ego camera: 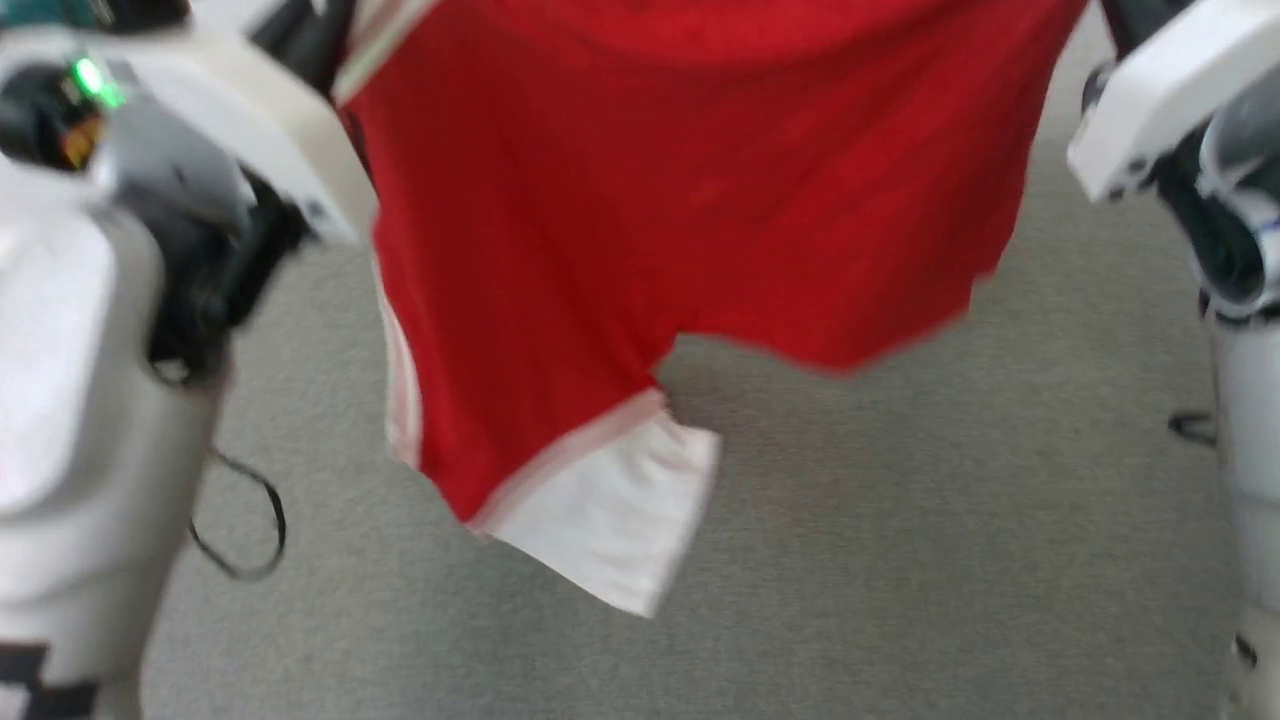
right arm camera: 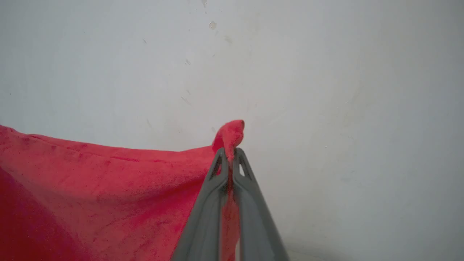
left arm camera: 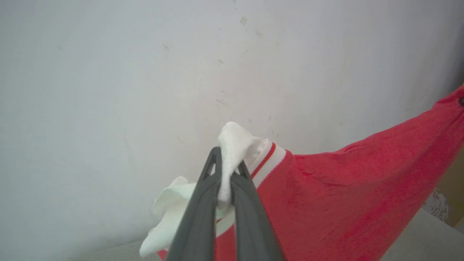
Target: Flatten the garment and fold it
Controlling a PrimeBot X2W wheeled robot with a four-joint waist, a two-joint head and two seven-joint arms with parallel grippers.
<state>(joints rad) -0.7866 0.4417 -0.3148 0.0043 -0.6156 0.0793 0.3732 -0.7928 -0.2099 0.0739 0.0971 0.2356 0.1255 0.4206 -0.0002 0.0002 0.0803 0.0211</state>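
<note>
The red garment (ego camera: 650, 190) hangs in the air, stretched between my two raised arms, with a white sleeve (ego camera: 610, 515) dangling lowest over the grey surface. In the left wrist view my left gripper (left arm camera: 226, 165) is shut on a bunch of white sleeve fabric (left arm camera: 235, 145) beside the red-and-white striped trim (left arm camera: 270, 159). The right wrist view has my right gripper (right arm camera: 229, 154) shut on a pinch of the red garment (right arm camera: 108, 185), which spreads away to that view's left. No numbers or letters are visible on the cloth.
A grey carpet-like surface (ego camera: 900, 550) lies below the hanging garment. My pale left forearm (ego camera: 90, 330) and right forearm (ego camera: 1240, 300) flank the view, with a loose black cable (ego camera: 250, 520) by the left one. A plain pale wall (right arm camera: 326, 90) stands behind the grippers.
</note>
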